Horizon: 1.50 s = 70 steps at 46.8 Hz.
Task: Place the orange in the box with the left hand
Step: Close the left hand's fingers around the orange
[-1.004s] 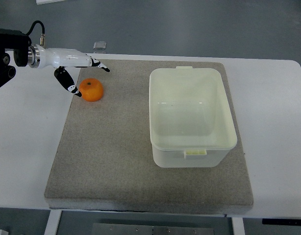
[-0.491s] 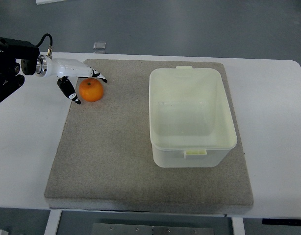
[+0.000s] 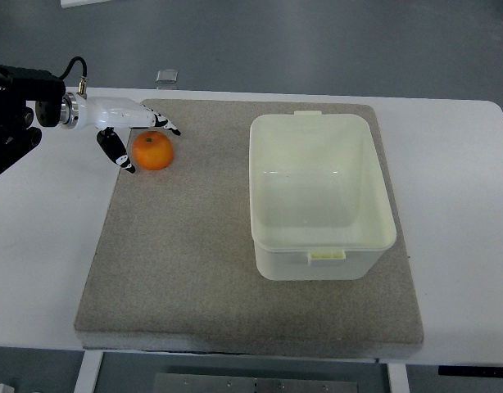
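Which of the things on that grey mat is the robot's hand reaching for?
The orange, at the mat's far left corner: the left hand's fingers sit around it. The white box stands well to the right, untouched.

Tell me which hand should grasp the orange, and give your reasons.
The left hand. Its fingers already flank the orange at the far left of the mat, open around it. No right arm is in view. The empty box sits to the right.
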Each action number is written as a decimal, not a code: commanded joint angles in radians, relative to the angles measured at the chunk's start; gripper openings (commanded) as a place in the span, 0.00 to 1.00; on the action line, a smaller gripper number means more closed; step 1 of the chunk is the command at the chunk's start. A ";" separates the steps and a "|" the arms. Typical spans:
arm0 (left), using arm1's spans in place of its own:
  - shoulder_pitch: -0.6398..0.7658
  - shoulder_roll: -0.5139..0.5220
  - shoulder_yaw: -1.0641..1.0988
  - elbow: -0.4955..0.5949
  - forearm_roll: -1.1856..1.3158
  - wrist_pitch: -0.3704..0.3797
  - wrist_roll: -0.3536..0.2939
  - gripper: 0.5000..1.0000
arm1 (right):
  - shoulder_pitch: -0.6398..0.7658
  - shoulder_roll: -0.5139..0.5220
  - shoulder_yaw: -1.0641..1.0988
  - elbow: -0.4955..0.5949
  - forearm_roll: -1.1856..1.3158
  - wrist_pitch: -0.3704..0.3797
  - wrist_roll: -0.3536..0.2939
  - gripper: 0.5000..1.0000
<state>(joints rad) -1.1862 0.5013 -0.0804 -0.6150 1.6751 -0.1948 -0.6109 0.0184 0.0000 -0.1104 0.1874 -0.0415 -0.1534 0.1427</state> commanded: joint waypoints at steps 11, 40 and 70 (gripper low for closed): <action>-0.001 -0.021 0.040 0.000 0.011 0.002 0.000 0.95 | 0.000 0.000 0.000 0.000 0.000 0.000 0.000 0.86; 0.000 -0.021 0.047 0.001 0.015 0.038 0.000 0.73 | 0.000 0.000 0.000 0.000 0.000 0.000 0.000 0.86; -0.001 -0.052 0.148 0.069 0.012 0.120 0.000 0.00 | 0.000 0.000 0.000 0.000 0.000 0.000 0.000 0.86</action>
<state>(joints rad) -1.1882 0.4538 0.0653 -0.5578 1.6885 -0.0889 -0.6113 0.0184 0.0000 -0.1105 0.1872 -0.0414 -0.1534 0.1426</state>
